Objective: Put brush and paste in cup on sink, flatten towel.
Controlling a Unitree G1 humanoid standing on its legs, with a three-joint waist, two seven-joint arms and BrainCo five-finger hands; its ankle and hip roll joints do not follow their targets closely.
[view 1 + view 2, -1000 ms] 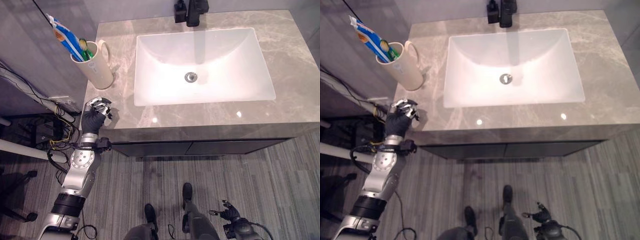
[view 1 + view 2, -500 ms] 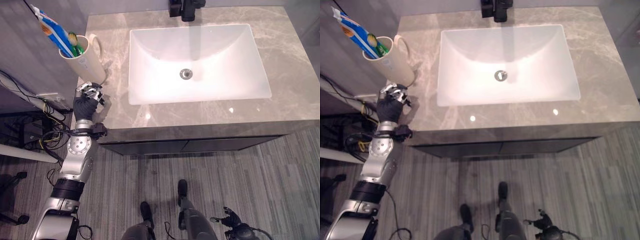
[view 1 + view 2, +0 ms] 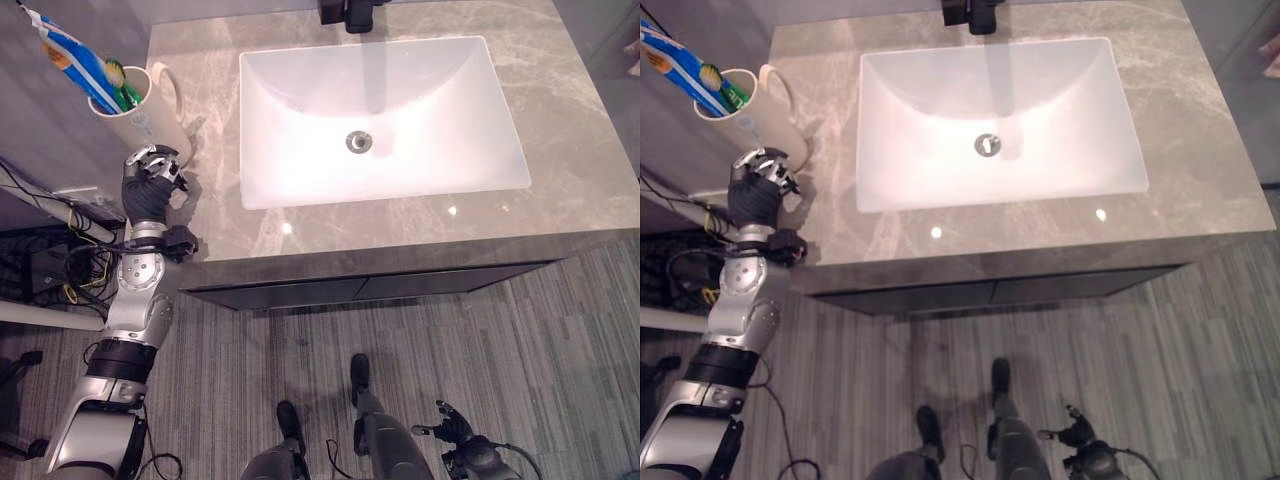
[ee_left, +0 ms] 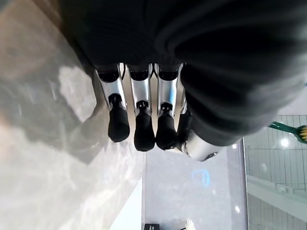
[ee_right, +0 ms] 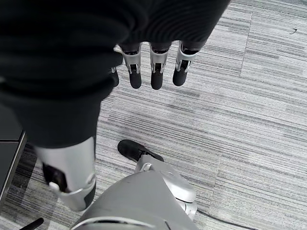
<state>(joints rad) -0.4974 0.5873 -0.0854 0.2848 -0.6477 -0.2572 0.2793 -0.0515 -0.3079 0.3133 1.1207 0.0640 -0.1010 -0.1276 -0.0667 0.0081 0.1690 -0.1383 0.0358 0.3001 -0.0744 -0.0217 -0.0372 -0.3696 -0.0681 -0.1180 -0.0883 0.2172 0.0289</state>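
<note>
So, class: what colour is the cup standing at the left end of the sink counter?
The cup is cream, seen best in the left eye view.

We can read no text, number or sign anywhere; the print on the paste (image 3: 75,62) tube is too small to make out.

My two head eyes are looking steeply down, sharing the bench (image 3: 560,130) and its sink (image 3: 380,120). My left wrist camera is hovering close over the bench's left edge; my right is facing the floor (image 5: 249,120).
</note>
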